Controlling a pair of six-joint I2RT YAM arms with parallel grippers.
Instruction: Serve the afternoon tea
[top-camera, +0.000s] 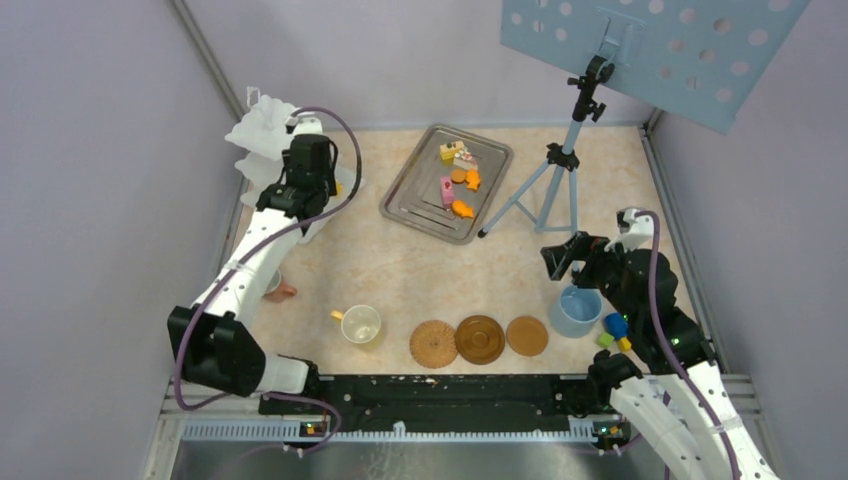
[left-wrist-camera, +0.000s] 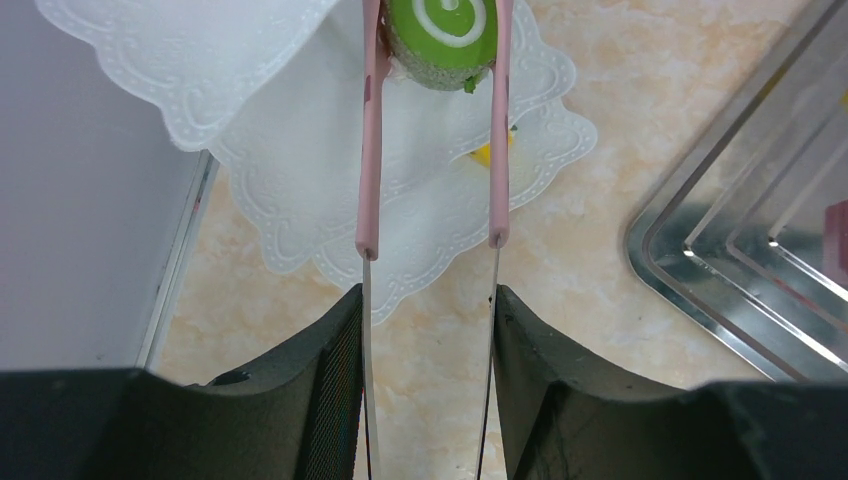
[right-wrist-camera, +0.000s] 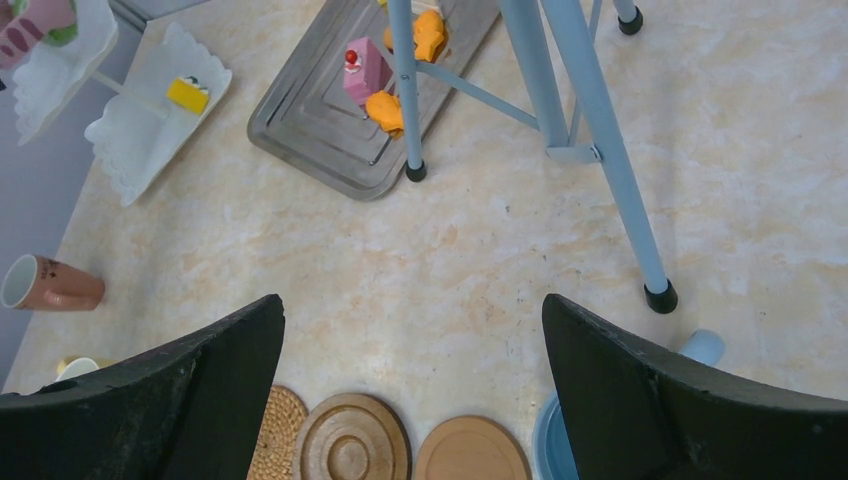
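My left gripper (left-wrist-camera: 428, 300) is shut on the metal arms of the pink tongs (left-wrist-camera: 370, 150). The tongs pinch a green swirl roll (left-wrist-camera: 440, 40) just above a tier of the white stand (left-wrist-camera: 300, 150), which stands at the far left (top-camera: 262, 135). A yellow wedge (left-wrist-camera: 485, 152) lies on a lower tier. A pink slice (top-camera: 447, 189) and orange biscuits (top-camera: 462, 209) lie on the metal tray (top-camera: 420, 205). My right gripper (right-wrist-camera: 415, 320) hangs open and empty over the table beyond three brown coasters (top-camera: 480, 339), next to a blue cup (top-camera: 576, 310).
A clear cup (top-camera: 361, 324) stands left of the coasters. A pink cup (right-wrist-camera: 50, 284) stands upright by the left arm. A blue tripod (top-camera: 555, 180) stands right of the tray. Coloured blocks (top-camera: 615, 330) sit beside the blue cup. Walls close in both sides.
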